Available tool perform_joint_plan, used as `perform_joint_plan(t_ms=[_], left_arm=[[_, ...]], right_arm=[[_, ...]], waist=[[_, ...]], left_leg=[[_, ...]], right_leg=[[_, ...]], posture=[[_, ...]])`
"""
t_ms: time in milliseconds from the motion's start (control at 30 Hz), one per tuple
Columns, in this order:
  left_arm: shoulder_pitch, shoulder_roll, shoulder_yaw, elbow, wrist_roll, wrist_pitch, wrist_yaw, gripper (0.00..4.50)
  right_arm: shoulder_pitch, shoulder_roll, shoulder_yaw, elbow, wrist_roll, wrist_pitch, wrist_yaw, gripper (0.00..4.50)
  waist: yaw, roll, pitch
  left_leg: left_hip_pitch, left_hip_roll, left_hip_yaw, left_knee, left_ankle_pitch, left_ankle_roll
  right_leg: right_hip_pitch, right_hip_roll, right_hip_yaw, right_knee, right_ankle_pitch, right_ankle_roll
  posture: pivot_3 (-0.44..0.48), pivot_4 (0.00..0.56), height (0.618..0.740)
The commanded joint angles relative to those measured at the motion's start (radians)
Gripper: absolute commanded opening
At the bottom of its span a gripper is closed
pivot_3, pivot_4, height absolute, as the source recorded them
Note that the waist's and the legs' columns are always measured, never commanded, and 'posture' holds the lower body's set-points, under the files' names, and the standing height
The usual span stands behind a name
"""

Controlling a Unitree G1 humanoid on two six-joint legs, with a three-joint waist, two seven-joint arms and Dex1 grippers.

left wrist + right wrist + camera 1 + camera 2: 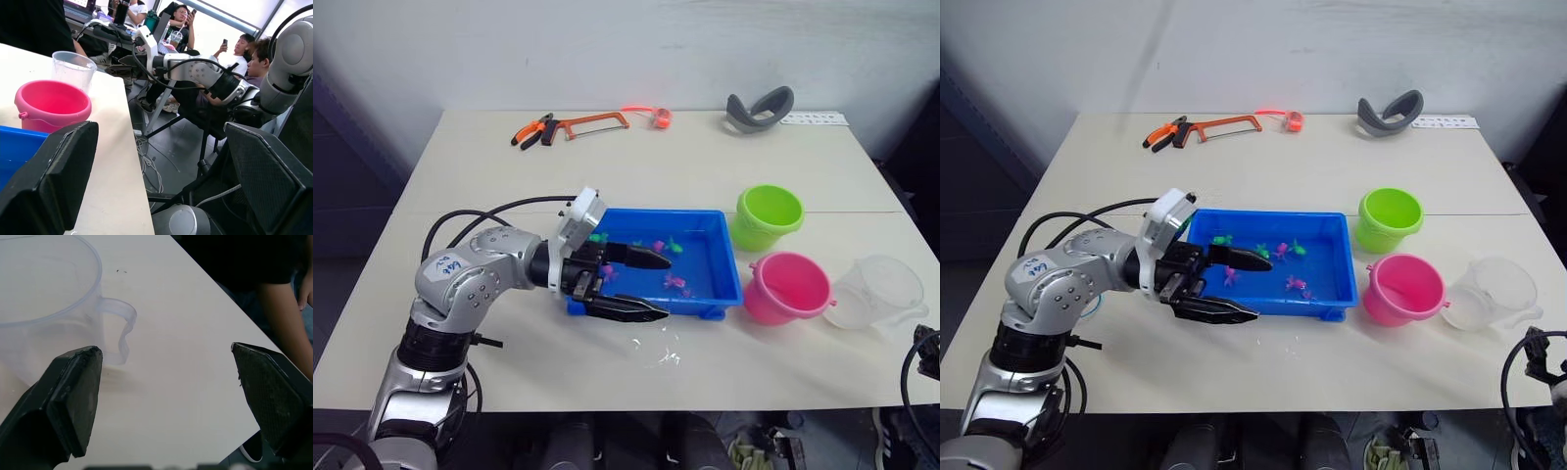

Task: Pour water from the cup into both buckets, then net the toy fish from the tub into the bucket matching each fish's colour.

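The blue tub (pixel 720 257) sits mid-table with several small pink fish (pixel 674 282) and green fish (pixel 1222 240) in it. My left gripper (pixel 649 286) is open at the tub's front left corner, one finger over the water and one outside the front rim. To the tub's right stand the lime green bucket (pixel 769 216) and the pink bucket (pixel 788 287). The clear cup (pixel 879 292) rests right of the pink bucket. My right gripper (pixel 164 351) is open beside the cup's handle (pixel 122 328), holding nothing.
At the table's back lie an orange hacksaw (pixel 592 123), pliers (pixel 532 130), a small orange object (pixel 659 117), a grey curved piece (pixel 759 108) and a white strip (pixel 815 118). A faint wet patch (pixel 656 351) lies before the tub. People sit beyond the table's right edge (pixel 234 49).
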Motion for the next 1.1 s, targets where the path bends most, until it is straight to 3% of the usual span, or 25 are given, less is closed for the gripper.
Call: perform_joint_plan(t_ms=[33, 933, 1033, 1067, 1100], left_arm=[[-0.013, 0.016, 0.014, -0.034, -0.014, 0.015, 0.009, 4.47], [-0.036, 0.043, 0.045, -0.094, -0.079, 0.095, 0.071, 4.47], [-0.038, 0.046, 0.047, -0.093, -0.082, 0.093, 0.074, 4.5], [-0.039, 0.048, 0.047, -0.092, -0.081, 0.092, 0.074, 4.5], [-0.04, 0.049, 0.047, -0.091, -0.081, 0.092, 0.075, 4.5]], right_arm=[[-0.03, 0.002, 0.011, 0.03, -0.037, -0.043, -0.014, 4.5], [-0.244, 0.024, 0.096, 0.306, -0.152, -0.266, -0.046, 4.5], [-0.257, 0.026, 0.101, 0.328, -0.153, -0.293, -0.04, 3.68], [-0.262, 0.026, 0.103, 0.335, -0.154, -0.301, -0.038, 3.21], [-0.267, 0.026, 0.106, 0.345, -0.157, -0.312, -0.037, 3.21]], waist=[[0.0, 0.0, 0.0], [-0.008, 0.003, 0.0], [-0.009, 0.003, 0.0], [-0.009, 0.003, 0.0], [-0.01, 0.003, 0.0]], left_leg=[[0.0, 0.0, 0.0, 0.0, 0.0, 0.0], [0.001, 0.0, 0.0, 0.0, 0.001, -0.001], [0.001, 0.0, 0.0, 0.0, 0.001, -0.001], [0.001, 0.0, 0.0, 0.0, 0.001, -0.001], [0.001, 0.0, 0.0, 0.0, 0.001, -0.002]], right_leg=[[0.0, 0.0, 0.0, 0.0, 0.0, 0.0], [0.0, 0.001, 0.001, 0.002, 0.0, 0.0], [0.0, 0.001, 0.001, 0.002, 0.0, 0.0], [0.0, 0.001, 0.001, 0.002, 0.0, 0.0], [0.0, 0.001, 0.001, 0.002, 0.0, 0.0]], posture=[[0.0, 0.15, 0.74], [0.0, 0.15, 0.74], [0.0, 0.15, 0.74], [0.0, 0.15, 0.74], [0.0, 0.15, 0.74]])
